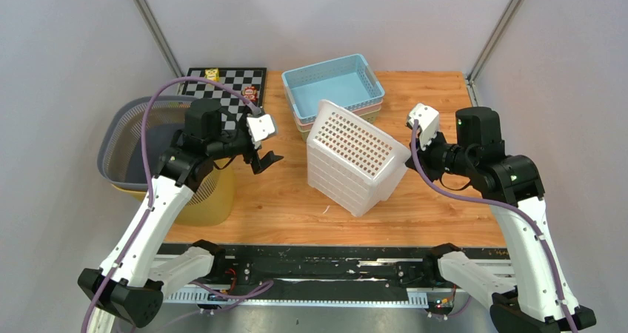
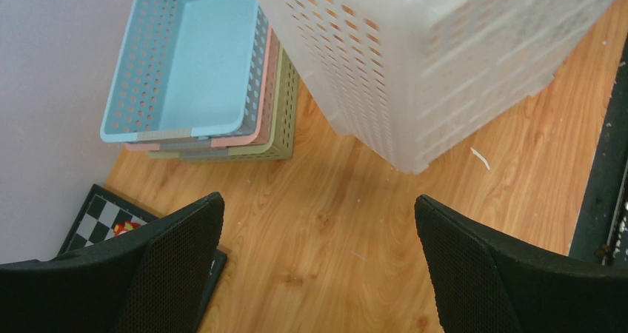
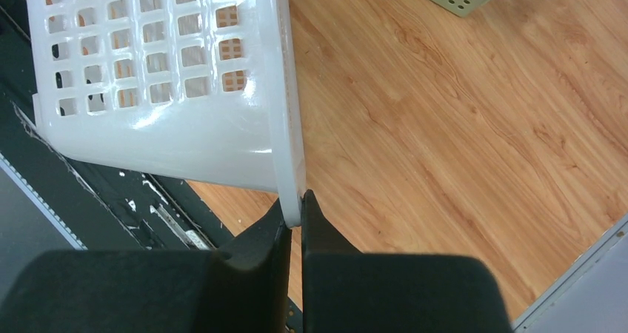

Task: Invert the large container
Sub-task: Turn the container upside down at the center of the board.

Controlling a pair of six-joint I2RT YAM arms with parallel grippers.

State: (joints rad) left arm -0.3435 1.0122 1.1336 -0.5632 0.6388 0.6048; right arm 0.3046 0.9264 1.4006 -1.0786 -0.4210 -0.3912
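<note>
The large container is a white perforated basket (image 1: 354,155) at the table's middle. It is tipped up on its near-left side, its holed base facing up and left. It also shows in the left wrist view (image 2: 437,59) and the right wrist view (image 3: 170,89). My right gripper (image 1: 409,160) is shut on the basket's rim (image 3: 290,126), holding its right edge raised off the table. My left gripper (image 1: 268,157) is open and empty over bare wood, left of the basket and apart from it; its fingers (image 2: 174,255) are wide apart.
A stack of blue, pink and green baskets (image 1: 335,87) stands behind the white one. A chessboard (image 1: 222,83) with small pieces lies at the back left. A grey mesh bin (image 1: 137,137) over a yellow tub (image 1: 207,200) sits at the left edge.
</note>
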